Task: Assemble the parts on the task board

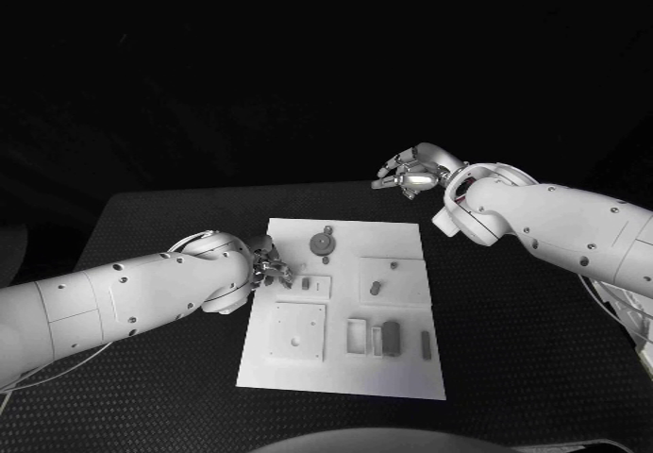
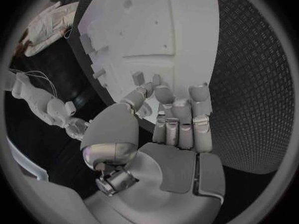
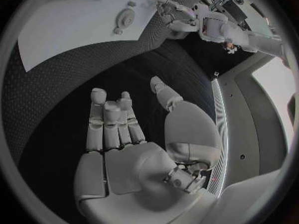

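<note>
Right hand free, left hand over task board edge.

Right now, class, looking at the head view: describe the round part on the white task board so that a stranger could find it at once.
Start at the white rectangular task board in the middle of the black table. Go to its far end, a little left of centre, beyond the left hand: there sits the grey round disc-shaped part. It is the only circular piece; its neighbours are small rectangular blocks and pegs.

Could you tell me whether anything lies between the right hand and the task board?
Nothing visible does. The right hand hangs open beyond the far right corner of the task board, and only bare black table lies between them.
</note>
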